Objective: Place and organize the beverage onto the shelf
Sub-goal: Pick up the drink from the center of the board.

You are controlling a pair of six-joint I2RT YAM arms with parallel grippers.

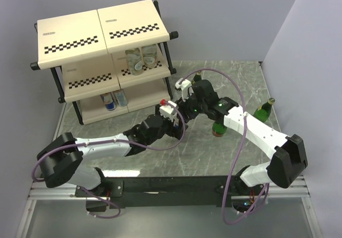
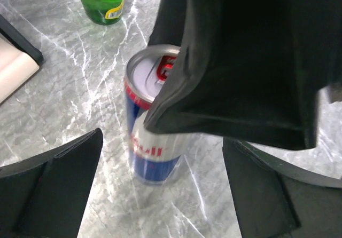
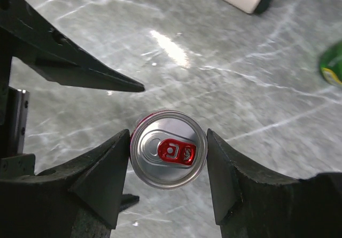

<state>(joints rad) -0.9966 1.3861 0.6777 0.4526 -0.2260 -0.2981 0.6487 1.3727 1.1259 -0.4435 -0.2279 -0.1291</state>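
Note:
A slim blue-silver can (image 2: 152,142) with a red tab is held up off the marble table between both grippers. Seen from above in the right wrist view, the can (image 3: 168,150) has my right gripper (image 3: 168,153) shut on its upper part, a finger touching each side. My left gripper (image 2: 160,195) is open, well above the table, with the can just ahead of its fingers. In the top view both grippers (image 1: 179,118) meet in front of the shelf (image 1: 96,35), hiding the can. Two clear bottles (image 1: 141,60) stand on the middle tier and two cans (image 1: 114,99) on the bottom tier.
Three green bottles stand on the table: one (image 1: 195,78) behind my right wrist, one (image 1: 219,127) under the right arm, one (image 1: 264,109) at the right. A shelf corner (image 2: 13,67) lies left of the can. Purple cables loop over both arms.

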